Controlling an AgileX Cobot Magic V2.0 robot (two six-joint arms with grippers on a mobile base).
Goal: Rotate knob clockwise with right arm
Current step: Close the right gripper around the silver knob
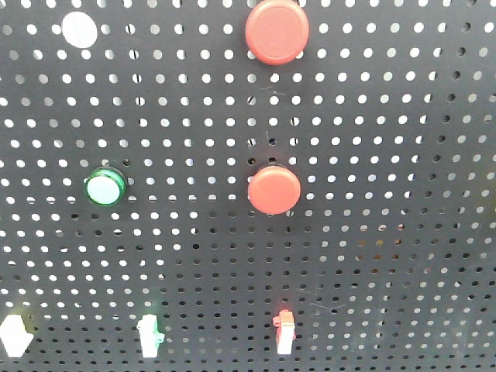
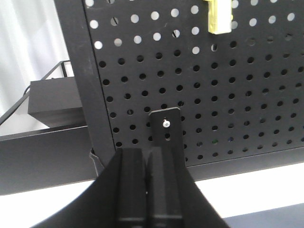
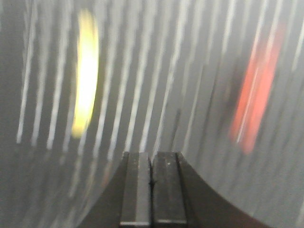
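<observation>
A black pegboard [image 1: 387, 116] fills the front view. On it are a large red round cap [image 1: 277, 31] at the top and a smaller red round cap [image 1: 273, 189] in the middle; I cannot tell which is the knob. Neither gripper shows in the front view. My right gripper [image 3: 152, 154] is shut and empty. Its view is smeared by motion, with a yellow streak [image 3: 85, 71] at upper left and a red streak [image 3: 256, 90] at right. My left gripper [image 2: 146, 152] is shut and empty, facing the board's lower left corner.
A green lit button [image 1: 105, 187] and a white disc [image 1: 79, 29] sit on the left of the board. White [image 1: 151, 335] and red [image 1: 284, 332] switches line the bottom. A yellow switch [image 2: 219, 16], a black bracket [image 2: 166, 126] and a black box [image 2: 52, 102] show in the left wrist view.
</observation>
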